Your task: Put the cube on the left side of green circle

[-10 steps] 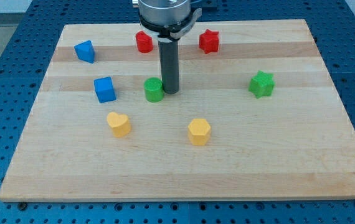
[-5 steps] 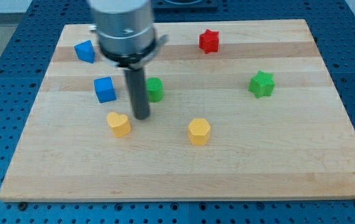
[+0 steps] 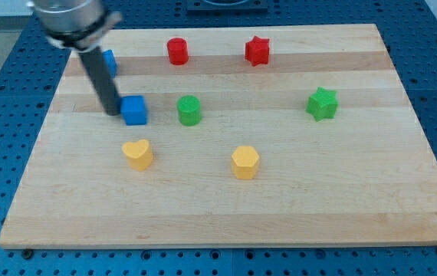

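Dark rod of the end effector slanting down from the view's upper left, its lower end, my tip (image 3: 113, 112), resting on the wooden bench (image 3: 341, 207) and pressed against the left face of the blue cube (image 3: 134, 110); no jaws on this end effector, so nothing open, closed or gripped, only side contact with the cube. Blue cube immediately to the view's right of my tip, sitting upright on the bench. Green circle (image 3: 189, 110) further to the view's right of my tip, beyond the cube, level with it and near it, with a clear strip of bench between the two. Second blue block (image 3: 108, 61) toward the view's top of my tip, partly hidden behind the rod, shape hard to settle. Yellow heart (image 3: 137, 153) toward the view's bottom and slightly right of my tip, apart from the cube. Yellow block (image 3: 244, 162), roughly hexagonal, lower and well to the right of my tip. Red cylinder-like block (image 3: 177, 50) up and to the right of my tip, near the bench's far edge; red star (image 3: 257, 50) further right along that same edge. Green star (image 3: 322, 103) far to the view's right of my tip, well apart from all the rest
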Robot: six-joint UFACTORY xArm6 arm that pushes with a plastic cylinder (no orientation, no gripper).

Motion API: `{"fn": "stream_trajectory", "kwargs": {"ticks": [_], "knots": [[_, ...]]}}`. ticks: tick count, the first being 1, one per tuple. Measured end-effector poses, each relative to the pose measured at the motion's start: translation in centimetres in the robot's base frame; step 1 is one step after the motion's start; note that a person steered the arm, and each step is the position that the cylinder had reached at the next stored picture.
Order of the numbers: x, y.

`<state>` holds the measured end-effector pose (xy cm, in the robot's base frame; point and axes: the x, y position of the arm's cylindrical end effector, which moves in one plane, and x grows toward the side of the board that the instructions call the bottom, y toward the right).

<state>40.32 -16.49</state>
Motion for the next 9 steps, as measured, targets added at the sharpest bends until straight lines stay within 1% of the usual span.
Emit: {"fn": "stream_trajectory", "kwargs": {"ticks": [1, 2, 3, 5, 6, 7, 8, 9], "knots": [[0.0, 2.6], [1.9, -0.6], [4.0, -0.5], [1.2, 4.0], [1.9, 4.5], [4.2, 4.6], [4.2, 6.6], [3.3, 7.7]]}}
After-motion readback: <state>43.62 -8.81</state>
